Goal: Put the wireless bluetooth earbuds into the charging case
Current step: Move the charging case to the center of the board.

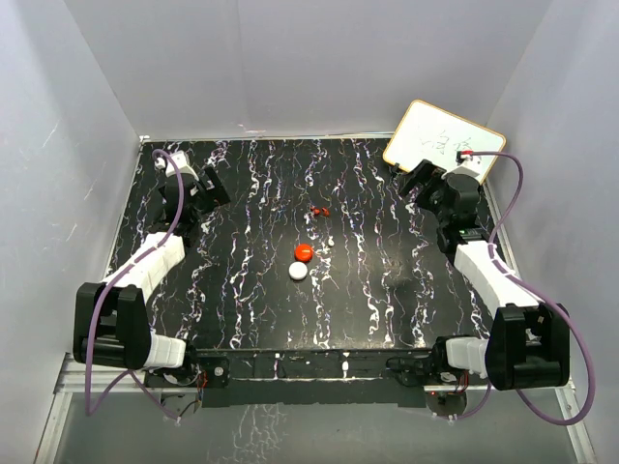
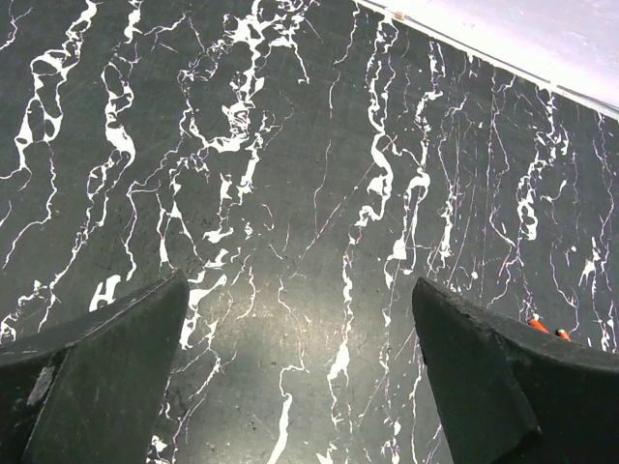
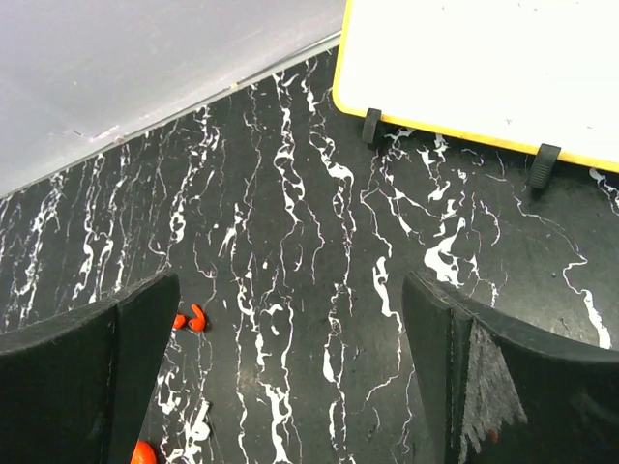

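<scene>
Judging by the layout, nothing of the task is done yet. Nearest, at the centre of the desk (image 1: 377,319), a white round puck (image 1: 298,272) sits just beside a red round puck (image 1: 304,251). I cannot tell which of them serves as the case or whether it stands open, and nothing shows inside either. Further up, the earbuds (image 1: 320,211) lie loose on the desk, apart from both pucks. Beyond them, the left hand (image 1: 208,186) at upper left and the right hand (image 1: 424,184) at upper right hang spread, pinching nothing. A whiteboard (image 1: 443,143) leans at the upper right. Picking up and seating both earbuds is left.
</scene>
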### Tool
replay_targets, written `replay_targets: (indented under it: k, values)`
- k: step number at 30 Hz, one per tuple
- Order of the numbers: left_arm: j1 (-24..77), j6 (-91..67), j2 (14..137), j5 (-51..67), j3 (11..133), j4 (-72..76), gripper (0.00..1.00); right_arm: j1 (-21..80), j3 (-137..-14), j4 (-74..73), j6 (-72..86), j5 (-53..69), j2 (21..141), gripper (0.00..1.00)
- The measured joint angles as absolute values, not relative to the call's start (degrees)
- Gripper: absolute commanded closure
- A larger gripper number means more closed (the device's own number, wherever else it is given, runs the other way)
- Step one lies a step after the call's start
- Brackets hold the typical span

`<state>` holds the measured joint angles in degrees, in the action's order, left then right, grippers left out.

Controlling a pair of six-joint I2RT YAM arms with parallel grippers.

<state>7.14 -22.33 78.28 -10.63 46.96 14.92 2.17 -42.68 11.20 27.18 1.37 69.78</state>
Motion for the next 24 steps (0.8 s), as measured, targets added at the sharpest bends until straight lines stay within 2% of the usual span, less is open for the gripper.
replay_targets:
  k: [6,14,24]
  values:
    - [7.14,-23.2,77.62,-10.33,46.96,14.06,0.01,3.27,-43.29,10.02,26.11,1.85,70.43,0.02]
    - [7.14,-24.08,76.51,-10.02,46.96,12.88,0.01,3.33,-41.36,11.62,21.32,12.88,65.19,0.02]
    - [7.18,-26.02,76.12,-6.52,46.96,12.56,0.01,3.38,-38.02,15.29,25.56,21.41,64.93,0.02]
